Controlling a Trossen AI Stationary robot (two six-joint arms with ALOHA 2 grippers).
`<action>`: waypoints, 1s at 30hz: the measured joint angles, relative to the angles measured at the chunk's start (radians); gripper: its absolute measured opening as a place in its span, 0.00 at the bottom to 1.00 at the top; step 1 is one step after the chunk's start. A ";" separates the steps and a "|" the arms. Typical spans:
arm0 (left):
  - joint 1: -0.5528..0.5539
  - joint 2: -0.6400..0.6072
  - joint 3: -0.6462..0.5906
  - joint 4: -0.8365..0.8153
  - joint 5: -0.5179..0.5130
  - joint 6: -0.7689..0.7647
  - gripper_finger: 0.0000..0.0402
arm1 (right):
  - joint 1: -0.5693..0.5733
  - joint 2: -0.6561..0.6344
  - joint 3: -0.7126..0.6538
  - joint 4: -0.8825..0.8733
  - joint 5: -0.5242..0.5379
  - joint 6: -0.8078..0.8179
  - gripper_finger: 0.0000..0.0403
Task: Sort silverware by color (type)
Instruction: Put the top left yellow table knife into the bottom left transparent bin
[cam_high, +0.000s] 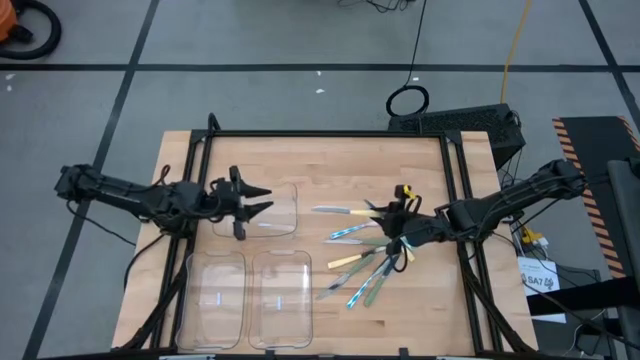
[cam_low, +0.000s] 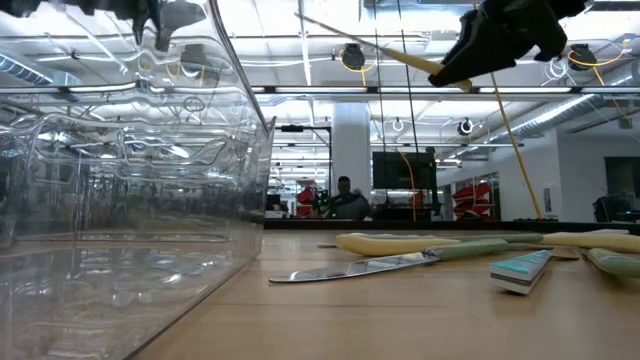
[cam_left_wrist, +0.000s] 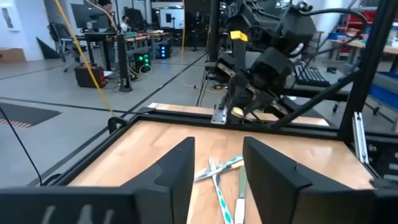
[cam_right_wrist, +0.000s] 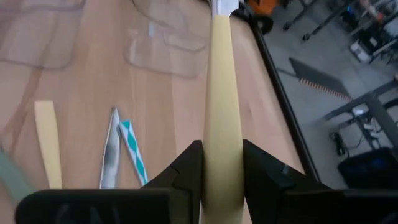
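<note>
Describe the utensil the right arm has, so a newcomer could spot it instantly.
On the wooden table, look right of the three clear trays at the scattered silverware pile. Above it, the right gripper clamps a yellow-handled utensil. It is the only piece lifted off the wood; the others lie flat.

Cut off and unclear

In the right wrist view the yellow utensil (cam_right_wrist: 222, 93) runs off the top edge, its metal end barely showing. From above, the heaped silverware (cam_high: 365, 262) overlaps, but long, flat knife blades are visible.
</note>
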 joint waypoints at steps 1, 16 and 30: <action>0.000 0.020 0.015 -0.001 -0.001 -0.006 0.38 | 0.000 0.003 0.000 0.021 -0.001 -0.016 0.19; 0.000 0.324 0.250 -0.043 -0.007 0.016 0.39 | 0.000 0.069 0.000 0.058 -0.005 -0.090 0.19; -0.026 0.389 0.368 -0.172 -0.149 -0.073 0.48 | 0.000 0.076 0.000 0.047 -0.002 -0.090 0.19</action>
